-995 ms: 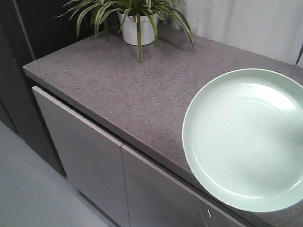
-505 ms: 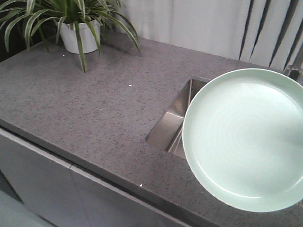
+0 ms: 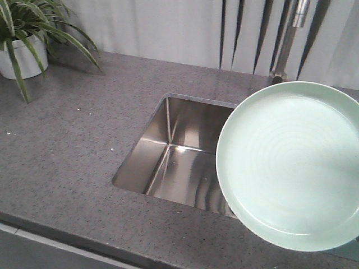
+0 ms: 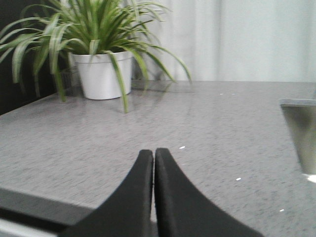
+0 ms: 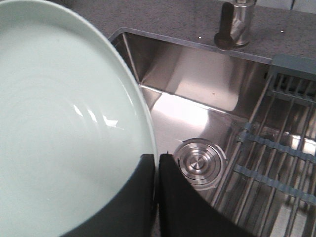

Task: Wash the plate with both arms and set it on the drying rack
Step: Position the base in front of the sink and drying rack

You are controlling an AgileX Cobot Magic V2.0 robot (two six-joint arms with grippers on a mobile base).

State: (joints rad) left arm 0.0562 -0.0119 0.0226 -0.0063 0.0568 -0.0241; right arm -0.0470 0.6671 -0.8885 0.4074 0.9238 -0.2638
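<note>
Exterior front-facing view: the sink (image 3: 168, 151) has swung into frame beneath the plate (image 3: 289, 165), so washing can likely begin; right gripper (image 5: 157, 168) clamps the plate's rim; left gripper (image 4: 154, 163) closed, empty. The drying rack (image 5: 276, 148) lies across the sink.

Drying rack (image 5: 276, 147) at sink's (image 5: 197, 79) right

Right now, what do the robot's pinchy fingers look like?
The left gripper has two smooth black fingers, wide at the bottom and curving up to thin tips, like claws. The right gripper looks the same, dark and curved. No cables, stickers or arm parts show.
</note>
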